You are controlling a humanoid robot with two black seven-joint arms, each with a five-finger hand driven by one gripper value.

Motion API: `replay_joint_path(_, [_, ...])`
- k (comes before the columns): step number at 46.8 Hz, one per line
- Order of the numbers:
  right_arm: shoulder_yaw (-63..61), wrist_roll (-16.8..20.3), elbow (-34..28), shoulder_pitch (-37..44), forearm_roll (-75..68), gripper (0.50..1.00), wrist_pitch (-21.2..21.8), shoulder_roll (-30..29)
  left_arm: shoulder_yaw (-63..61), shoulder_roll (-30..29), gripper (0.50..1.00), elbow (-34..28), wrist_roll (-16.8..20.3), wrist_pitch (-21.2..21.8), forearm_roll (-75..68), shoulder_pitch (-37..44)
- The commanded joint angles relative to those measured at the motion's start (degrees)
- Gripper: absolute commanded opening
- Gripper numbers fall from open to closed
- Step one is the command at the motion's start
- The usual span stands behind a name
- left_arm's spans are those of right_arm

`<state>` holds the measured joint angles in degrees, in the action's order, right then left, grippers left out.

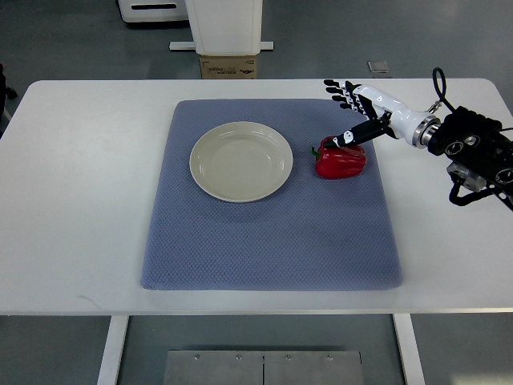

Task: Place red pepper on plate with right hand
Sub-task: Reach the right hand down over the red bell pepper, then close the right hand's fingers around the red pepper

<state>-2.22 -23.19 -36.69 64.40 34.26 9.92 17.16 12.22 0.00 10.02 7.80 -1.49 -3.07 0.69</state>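
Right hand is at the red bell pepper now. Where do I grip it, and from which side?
Grip the red bell pepper across its broad body, coming from above right, where the right hand hovers open. It lies with its stem pointing left, so that end offers little hold.

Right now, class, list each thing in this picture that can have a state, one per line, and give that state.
plate: empty, lying flat on the mat.
red pepper: on the mat, right of the plate, not on it, stem pointing left.
right hand: open, fingers spread, thumb over the pepper, not gripping it.
mat: spread flat on the table.
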Motion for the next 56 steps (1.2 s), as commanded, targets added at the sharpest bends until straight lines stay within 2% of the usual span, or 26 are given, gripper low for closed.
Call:
replay_joint_path(1, [1.25, -0.36, -0.22, 0.72, 1.95, 1.0, -0.07, -0.02, 0.0, 0.0, 1.0, 0.0, 0.03, 0.0, 0.0, 0.02])
replay_joint_path(17, [6.52, -0.71, -0.22, 2.13, 6.79, 1.0, -0.95, -0.2, 0.0, 0.0, 1.0, 0.0, 0.03, 0.0, 0.08, 0.02])
replay_joint_path(33, [9.77, -0.62, -0.05, 1.87, 6.97, 0.998, -4.64, -0.81, 0.0, 0.0, 1.0, 0.0, 0.03, 0.0, 0.0, 0.02])
replay_joint_path(56, [11.09, -0.36, 0.39, 1.16, 6.97, 0.966, -5.96, -1.78, 0.0, 0.0, 1.0, 0.0, 0.03, 0.0, -0.01, 0.02])
